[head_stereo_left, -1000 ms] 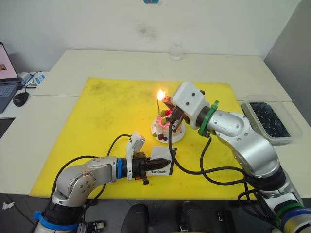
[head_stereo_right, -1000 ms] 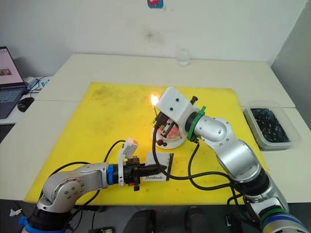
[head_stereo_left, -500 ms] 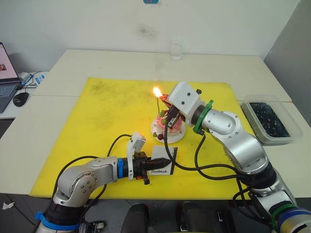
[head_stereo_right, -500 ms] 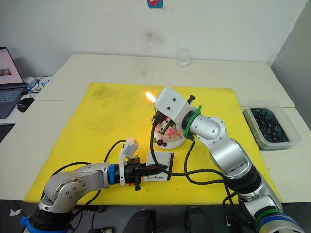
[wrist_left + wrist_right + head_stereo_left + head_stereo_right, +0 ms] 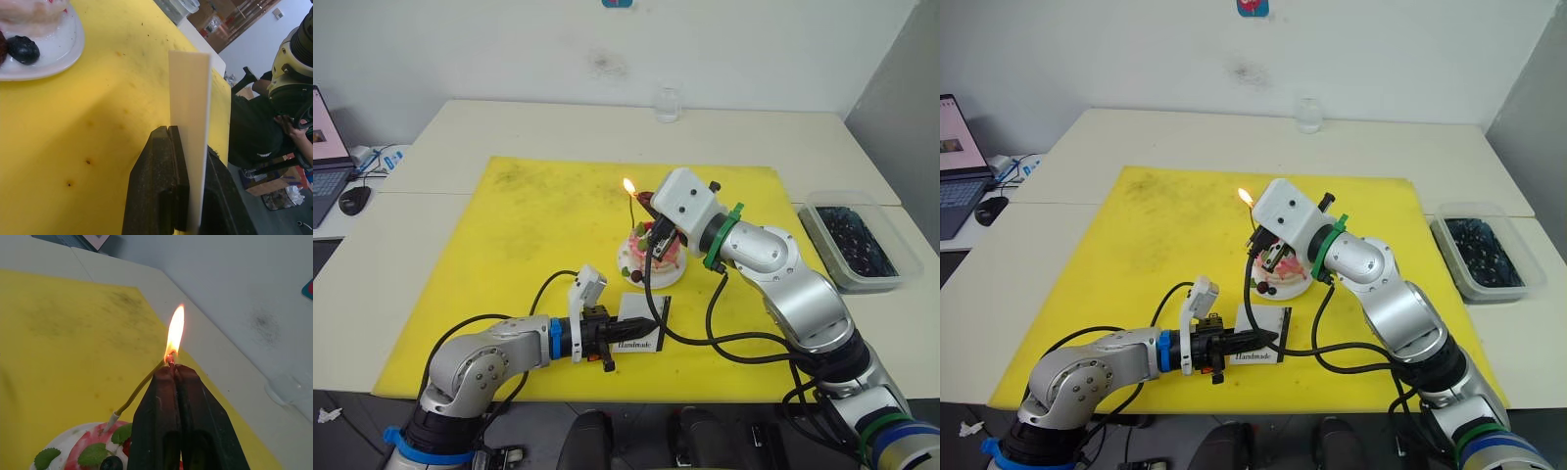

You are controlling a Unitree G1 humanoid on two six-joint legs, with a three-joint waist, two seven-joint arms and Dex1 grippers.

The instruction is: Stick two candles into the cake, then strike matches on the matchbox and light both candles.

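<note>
**Now: flame smaller, right arm holding at the candle tip**

Compared with the frames a second and half a second ago, the flame above the cake is looking smaller and tighter. The right arm has swung in from the cake's right side and has barely shifted over the last half second. The left arm and the matchbox are staying put.

The right gripper is hovering above the cake, its two black fingers pressed together at the tips. A burning point is sitting right at those tips, with the flame rising from it; whether a match is pinched there I cannot tell. One candle is standing tilted in the cake, its base in the cream and its upper end reaching up to the fingertips, touching or just beside them.

The cake is sitting on its white plate on the yellow mat, just beyond the matchbox.

The left gripper is pinching the matchbox, holding it on edge on the mat. In the left wrist view the box is showing as a thin white slab clamped between the fingers.
</note>
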